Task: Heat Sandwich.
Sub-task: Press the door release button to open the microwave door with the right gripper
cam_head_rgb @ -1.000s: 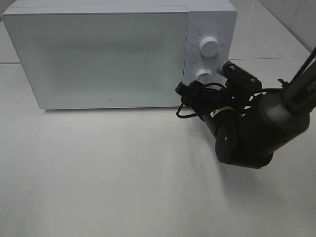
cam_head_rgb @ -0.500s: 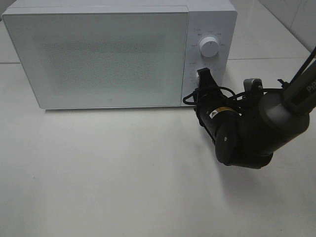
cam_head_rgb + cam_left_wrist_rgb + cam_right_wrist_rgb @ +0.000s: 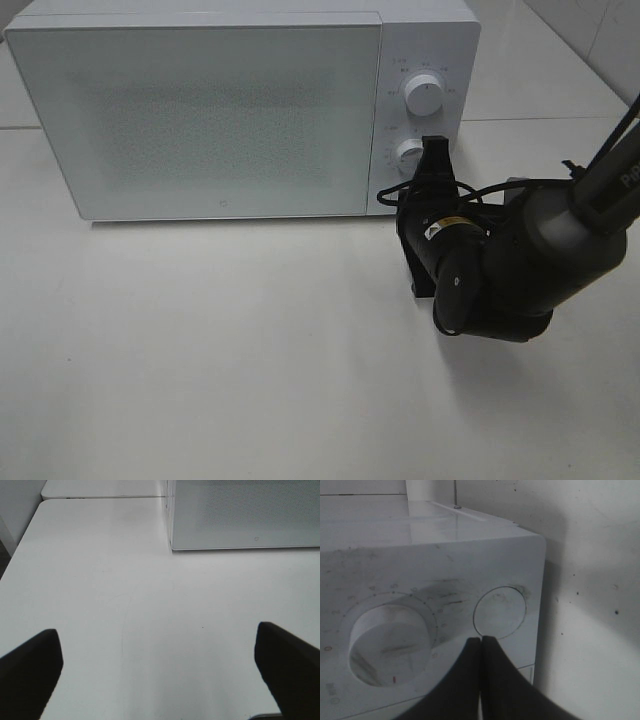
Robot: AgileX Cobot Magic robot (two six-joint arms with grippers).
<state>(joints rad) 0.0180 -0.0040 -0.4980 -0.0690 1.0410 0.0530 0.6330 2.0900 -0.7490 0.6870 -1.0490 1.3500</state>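
Observation:
The sandwich is out of view. The white microwave [image 3: 210,110] stands at the back of the table with its door closed. My right gripper [image 3: 434,148] is shut, its dark fingers pressed together with nothing between them. Its tips touch or nearly touch the control panel just right of the lower knob [image 3: 408,153] and below the upper knob [image 3: 424,97]. In the right wrist view the shut fingertips [image 3: 481,642] lie between the two round knobs [image 3: 387,645]. My left gripper [image 3: 160,672] hangs open over bare table, its fingers [image 3: 30,665] wide apart, near the microwave's front corner [image 3: 172,544].
The bulky right arm [image 3: 500,265] and its cable lie in front of the microwave's right end. White table [image 3: 220,350] extends in front of the microwave. A wall or table edge runs along the far right [image 3: 600,40].
The right gripper turned from sideways to upright at the lower knob and stayed fully shut, shifting just right of the knob. The left gripper has not moved.

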